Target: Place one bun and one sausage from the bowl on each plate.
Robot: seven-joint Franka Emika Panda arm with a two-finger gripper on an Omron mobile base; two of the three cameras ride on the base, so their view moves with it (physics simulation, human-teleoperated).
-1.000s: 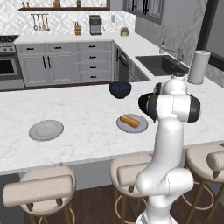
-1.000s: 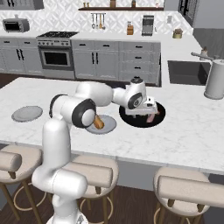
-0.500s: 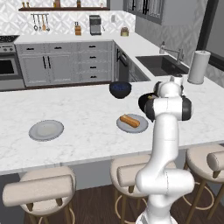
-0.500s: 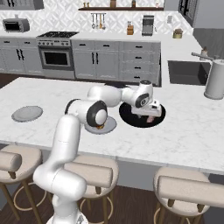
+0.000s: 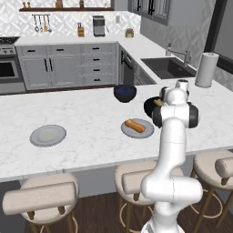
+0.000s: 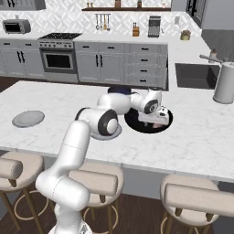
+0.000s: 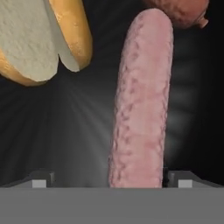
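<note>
The arm reaches forward over the marble counter [image 5: 86, 136] and dips its gripper [image 6: 154, 119] into the black bowl [image 6: 135, 123], which sits on the counter just beyond the near plate [image 5: 128, 131] and beside the dark blue bowl [image 5: 124, 92]; in the hand view the gripper [image 7: 108, 177] looks straight down into the bowl's glossy dark inside [image 7: 65, 131], its two finger tips [image 7: 41, 178] spread wide apart at the bottom; one pink sausage [image 7: 140, 100] lies lengthwise between them, its near end reaching down to the level of the tips; whether the tips touch it cannot be told, since a clear gap shows on the left side and the right tip stands just beside the sausage; the second sausage [image 7: 177, 9] shows as a darker red end at the top of that view, touching or nearly touching the far end of the first; a split bun [image 7: 41, 37], golden crust with a pale cut face, lies in the bowl to the upper left, apart from the sausage; on the near plate another bun [image 5: 135, 125] lies alone; the far plate [image 5: 48, 135] lies well apart to the left on the counter; a paper towel roll [image 5: 205, 69] stands near the sink [image 5: 167, 66] behind the bowls.
</note>
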